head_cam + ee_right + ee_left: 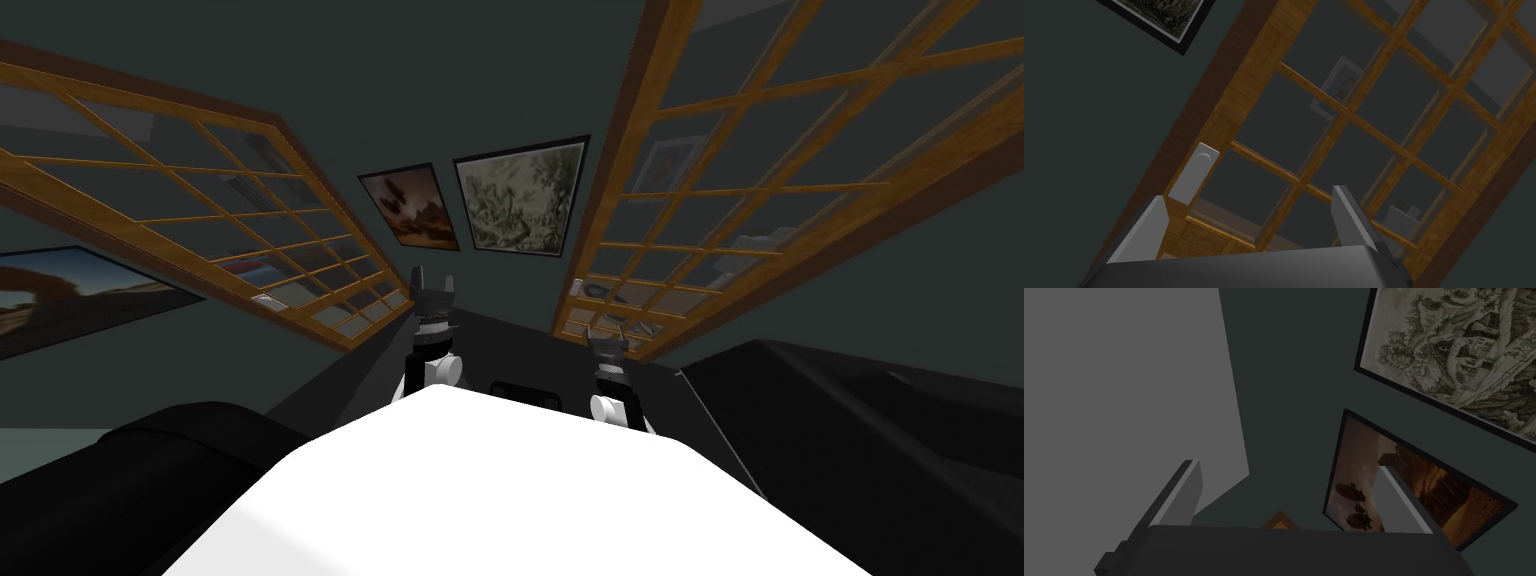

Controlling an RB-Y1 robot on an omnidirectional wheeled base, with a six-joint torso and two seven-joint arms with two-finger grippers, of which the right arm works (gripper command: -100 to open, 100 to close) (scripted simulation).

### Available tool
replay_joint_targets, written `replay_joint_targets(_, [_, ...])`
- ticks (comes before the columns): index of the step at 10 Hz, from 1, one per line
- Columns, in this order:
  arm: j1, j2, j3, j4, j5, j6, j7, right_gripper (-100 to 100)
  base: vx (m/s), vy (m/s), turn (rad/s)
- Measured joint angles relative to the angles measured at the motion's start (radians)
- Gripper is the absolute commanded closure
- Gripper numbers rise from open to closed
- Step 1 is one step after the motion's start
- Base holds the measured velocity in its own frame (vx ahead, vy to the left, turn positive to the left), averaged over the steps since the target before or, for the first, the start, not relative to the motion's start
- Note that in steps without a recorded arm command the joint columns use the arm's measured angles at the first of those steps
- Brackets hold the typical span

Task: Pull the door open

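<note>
A wooden door (720,190) with many glass panes stands on my right. Its light grey handle plate (1194,172) sits on the frame's edge, also seen small in the head view as the handle plate (577,287). My right gripper (1247,195) is open and points at the door's (1344,115) lower panes, a short way from it, with the handle plate just beyond one finger (1141,232). It holds nothing. In the head view the right gripper (606,335) hangs just before the door's bottom corner. My left gripper (434,280) is raised beside it, open and empty, facing the wall.
A second glazed wooden door (200,220) stands on my left with its own small handle (263,299). Two framed pictures (470,200) hang on the dark wall between the doors. Dark bulky furniture lies low at the left (130,470) and the right (850,420).
</note>
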Motion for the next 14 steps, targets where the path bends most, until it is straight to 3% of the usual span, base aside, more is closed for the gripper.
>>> replay_joint_targets(14, [-0.069, -0.051, 0.048, 0.278, -0.111, -0.102, -0.321, -100, 0.099, 0.001, 0.024])
